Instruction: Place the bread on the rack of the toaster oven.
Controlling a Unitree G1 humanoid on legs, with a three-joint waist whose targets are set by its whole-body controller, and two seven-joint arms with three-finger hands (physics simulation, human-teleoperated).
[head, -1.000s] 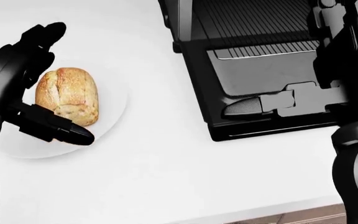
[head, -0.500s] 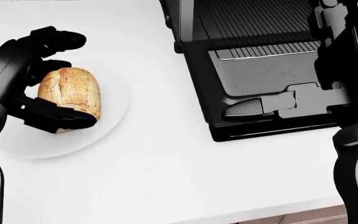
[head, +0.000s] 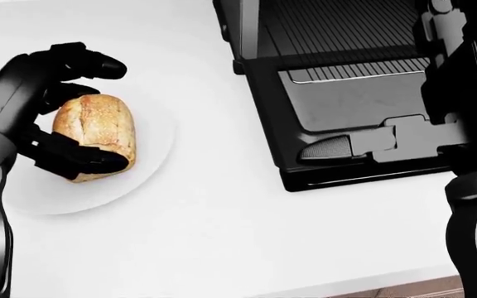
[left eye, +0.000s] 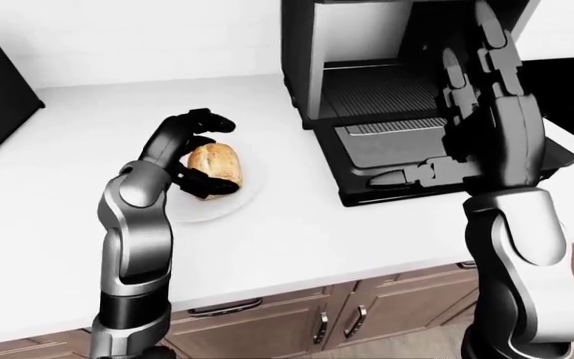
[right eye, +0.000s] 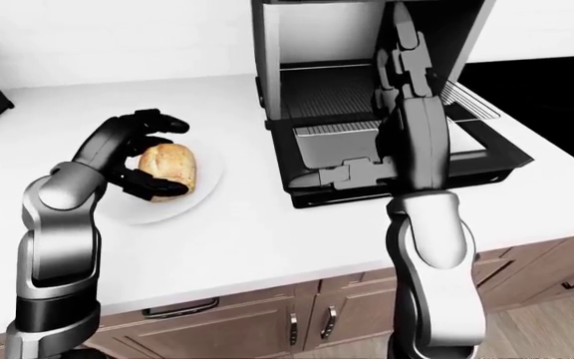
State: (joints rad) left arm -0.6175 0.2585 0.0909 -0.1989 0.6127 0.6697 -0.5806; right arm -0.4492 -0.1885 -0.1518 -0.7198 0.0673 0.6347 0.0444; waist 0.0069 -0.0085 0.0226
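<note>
The bread (head: 96, 131) (a golden, crusty oval loaf with a pale split) is lying on a white plate (head: 143, 177) while the left hand (head: 52, 112) is clasping it, the right hand (left eye: 482, 71) holding its fingers outstretched before the open toaster oven (left eye: 387, 90).

No readable text, labels, brands, numbers or signs on any surface in these views
</note>
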